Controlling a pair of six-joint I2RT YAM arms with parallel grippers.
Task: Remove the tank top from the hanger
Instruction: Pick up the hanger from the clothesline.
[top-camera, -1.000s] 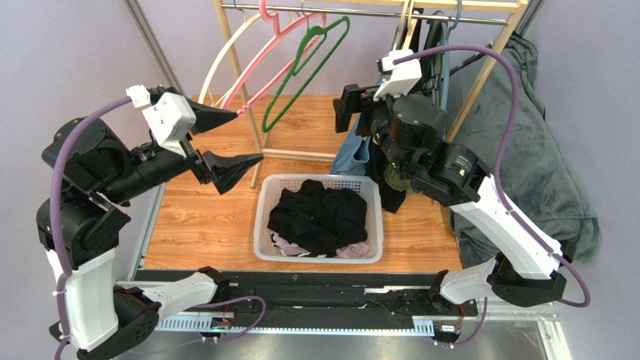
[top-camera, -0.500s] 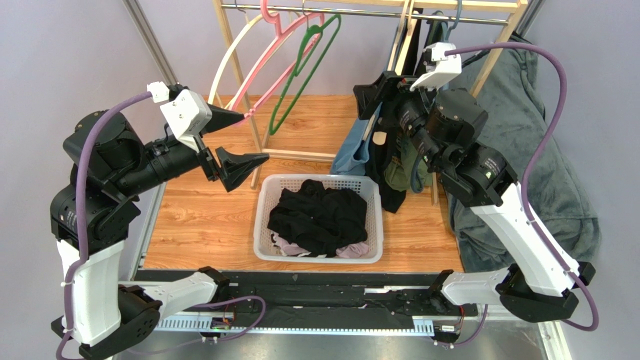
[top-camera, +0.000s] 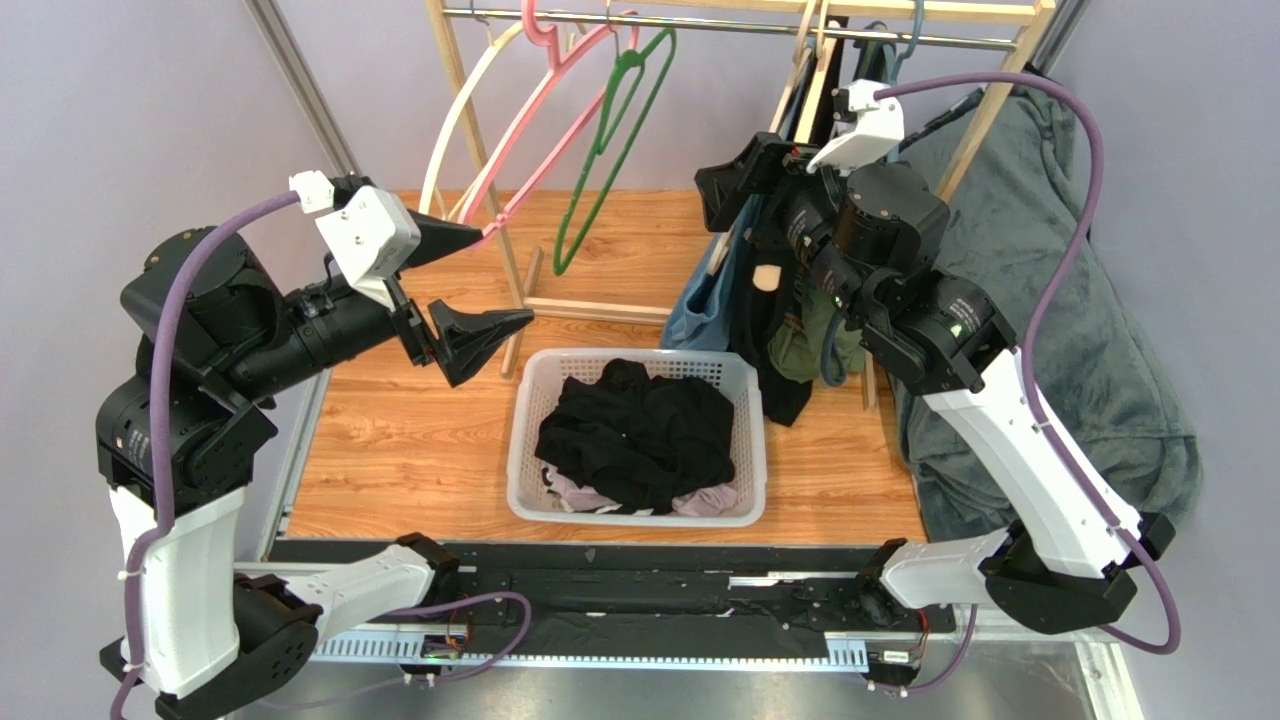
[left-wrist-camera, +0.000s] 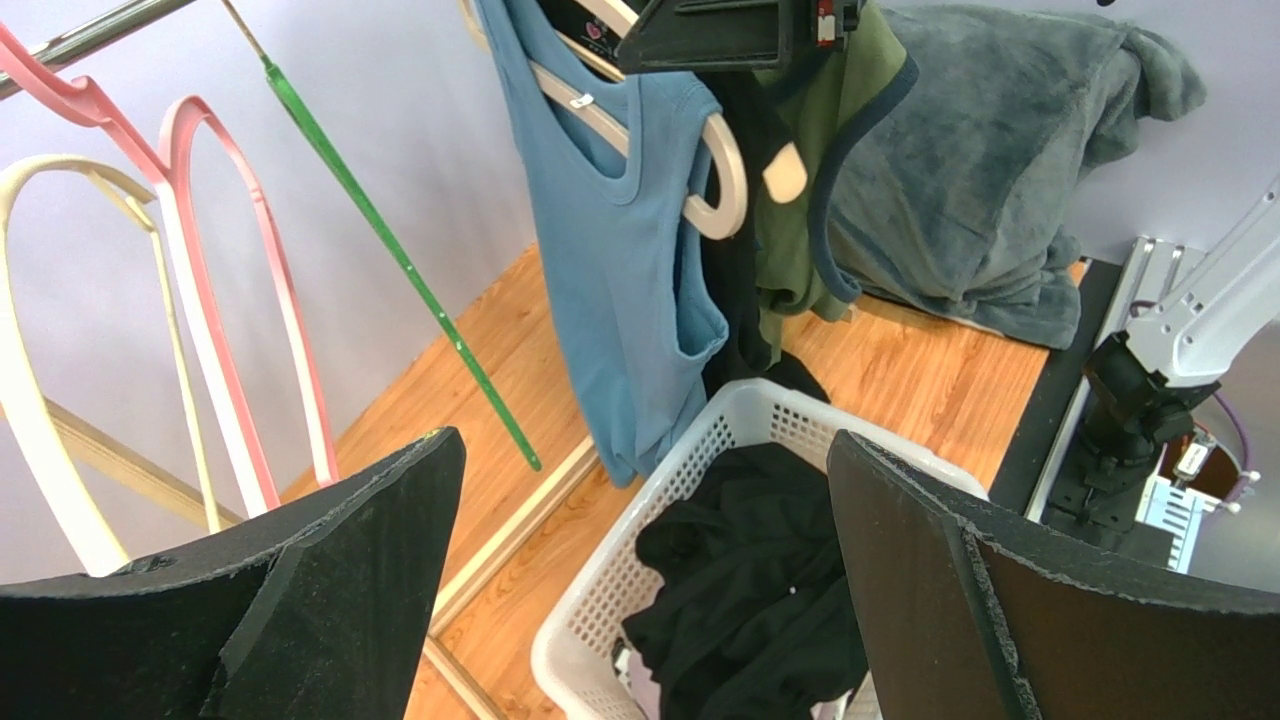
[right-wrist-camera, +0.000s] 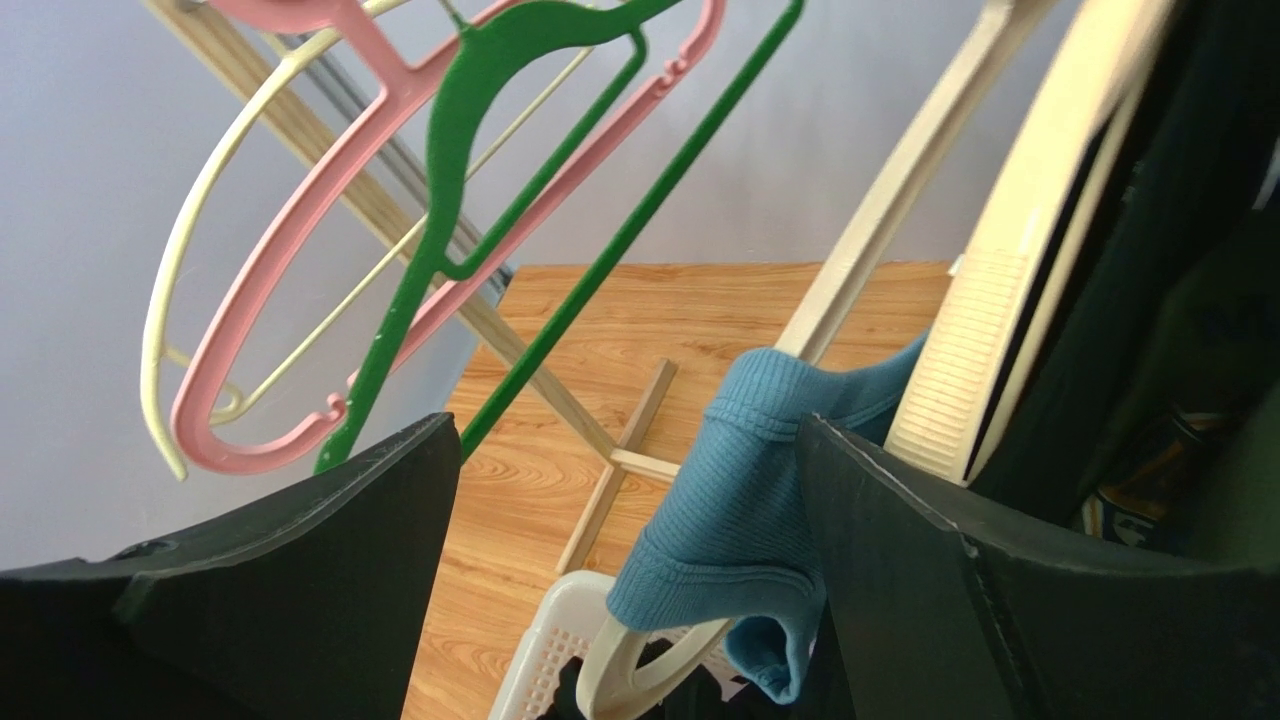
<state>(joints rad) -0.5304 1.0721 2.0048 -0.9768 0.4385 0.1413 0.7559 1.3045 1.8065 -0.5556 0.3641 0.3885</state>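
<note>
The blue tank top (top-camera: 703, 311) (left-wrist-camera: 637, 255) (right-wrist-camera: 769, 458) hangs on a cream hanger (left-wrist-camera: 726, 183) (right-wrist-camera: 980, 308) at the right end of the wooden rack. My right gripper (top-camera: 747, 168) (right-wrist-camera: 628, 425) is open, up beside the hanger's left shoulder. The blue strap and hanger arm lie close to its right finger, untouched by either finger. My left gripper (top-camera: 504, 276) (left-wrist-camera: 643, 440) is open and empty, left of the basket, facing the tank top from a distance.
A white basket (top-camera: 528, 435) (left-wrist-camera: 601, 623) of black clothes sits below the tank top. Empty cream, pink (top-camera: 529, 120) and green (top-camera: 609, 143) hangers hang left on the rack rail (top-camera: 751, 26). Dark and green garments (top-camera: 812, 338) hang behind the tank top. A grey blanket (top-camera: 1074, 315) lies right.
My right arm shifted a little right, near the tank top's hanger, then eased back left. My left arm shifted slightly right. The green hanger swung.
</note>
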